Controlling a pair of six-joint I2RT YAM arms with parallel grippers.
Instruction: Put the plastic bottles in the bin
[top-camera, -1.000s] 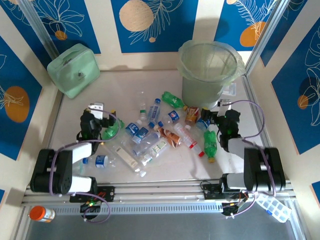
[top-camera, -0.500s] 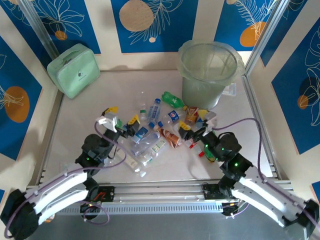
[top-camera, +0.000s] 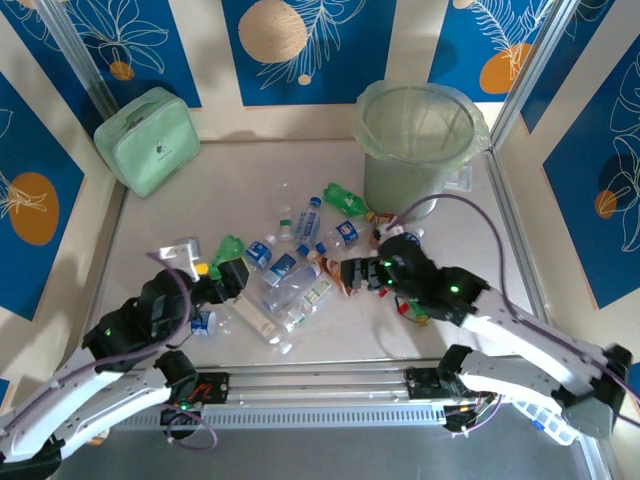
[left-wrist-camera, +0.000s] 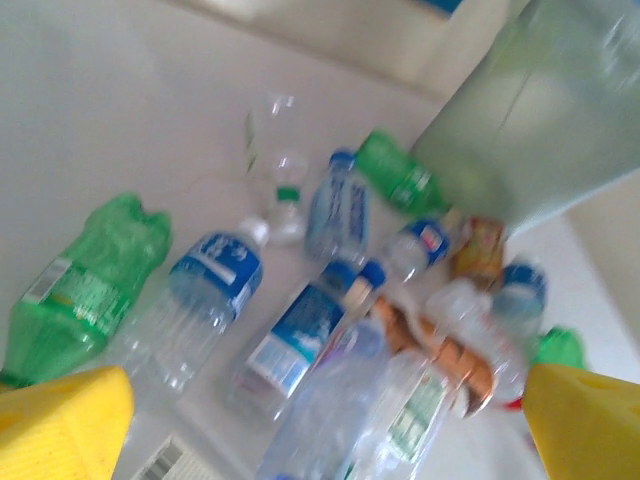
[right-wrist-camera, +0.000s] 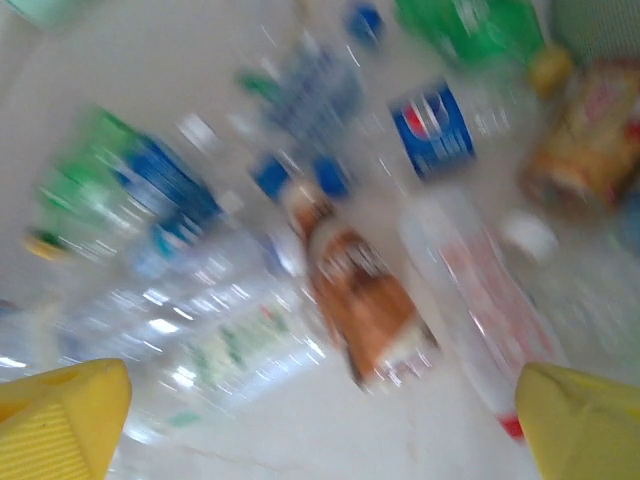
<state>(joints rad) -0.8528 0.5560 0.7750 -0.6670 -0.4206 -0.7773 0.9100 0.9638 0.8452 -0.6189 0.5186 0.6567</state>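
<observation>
One table (top-camera: 150, 215) holds it all. One big round green bin (top-camera: 400, 185) stands at the far right, with a clear bag inside it. One green case (top-camera: 148, 140) sits far left. About seventeen bottles (top-camera: 290, 285) lie heaped on the table, near the bin. The left gripper (top-camera: 218, 272) and right gripper (top-camera: 358, 274) hang over them, both spread wide.

Blue wall panels (top-camera: 340, 60) with white leaf prints, cream stripes (top-camera: 195, 50), pale tabletop (top-camera: 260, 170)

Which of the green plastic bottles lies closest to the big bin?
The crushed green plastic bottle at the pile's far edge, beside the round translucent pale-green bin; another green bottle lies at the pile's left end.
</observation>
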